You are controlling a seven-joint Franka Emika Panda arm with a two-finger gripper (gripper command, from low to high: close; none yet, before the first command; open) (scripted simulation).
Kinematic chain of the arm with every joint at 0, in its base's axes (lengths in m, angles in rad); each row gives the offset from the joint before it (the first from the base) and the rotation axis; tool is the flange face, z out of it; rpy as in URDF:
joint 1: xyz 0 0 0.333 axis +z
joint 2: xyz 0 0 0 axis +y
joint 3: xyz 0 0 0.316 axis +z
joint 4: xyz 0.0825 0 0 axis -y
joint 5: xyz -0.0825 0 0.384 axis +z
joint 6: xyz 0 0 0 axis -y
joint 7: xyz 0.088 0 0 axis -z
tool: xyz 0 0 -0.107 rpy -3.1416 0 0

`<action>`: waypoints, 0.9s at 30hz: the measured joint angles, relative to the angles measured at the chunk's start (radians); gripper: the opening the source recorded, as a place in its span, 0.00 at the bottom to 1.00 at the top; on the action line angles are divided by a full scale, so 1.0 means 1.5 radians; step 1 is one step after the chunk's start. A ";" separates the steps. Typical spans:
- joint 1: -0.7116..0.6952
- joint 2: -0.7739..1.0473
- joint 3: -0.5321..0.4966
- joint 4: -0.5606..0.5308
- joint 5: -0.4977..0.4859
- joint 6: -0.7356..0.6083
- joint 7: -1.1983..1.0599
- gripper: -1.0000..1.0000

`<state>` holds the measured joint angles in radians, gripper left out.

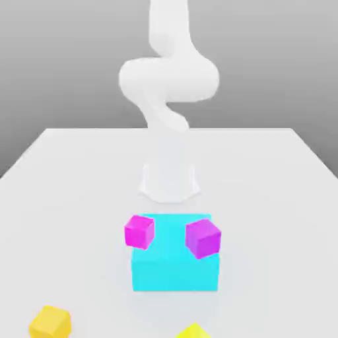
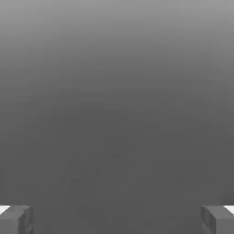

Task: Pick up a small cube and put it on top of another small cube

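In the exterior view we see a white table [image 1: 72,191], its far edge running straight across, with its two far corners beyond the white arm [image 1: 169,79] on either side. We find the arm's base [image 1: 169,185] on the table, between that far edge and a wide cyan block [image 1: 175,270]. We see a pink cube [image 1: 139,232] overlapping the block at its top's far corner on the exterior view's left, and a purple cube [image 1: 202,239] overlapping the top's edge on the exterior view's right; we cannot tell whether either rests on the block. Farther from the table's far edge than the block, we see an orange cube [image 1: 50,322] towards the exterior view's left and part of a yellow cube [image 1: 193,332] nearer the middle. The task's small cubes are among these four, but we cannot tell which two are meant. In the hand view, we see the gripper [image 2: 117,220] wide open, its two fingertips [image 2: 19,220] well apart, against a plain grey background.
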<state>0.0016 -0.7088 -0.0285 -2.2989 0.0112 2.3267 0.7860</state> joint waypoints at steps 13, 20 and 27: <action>-0.008 0.318 -0.093 0.005 0.062 0.091 -0.065 0.50; -0.041 0.488 -0.121 0.007 0.100 0.138 -0.104 0.50; -0.075 0.654 -0.135 0.009 0.117 0.188 -0.127 0.50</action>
<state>-0.1105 0.2727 -0.2306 -2.2848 0.1864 2.6094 0.5948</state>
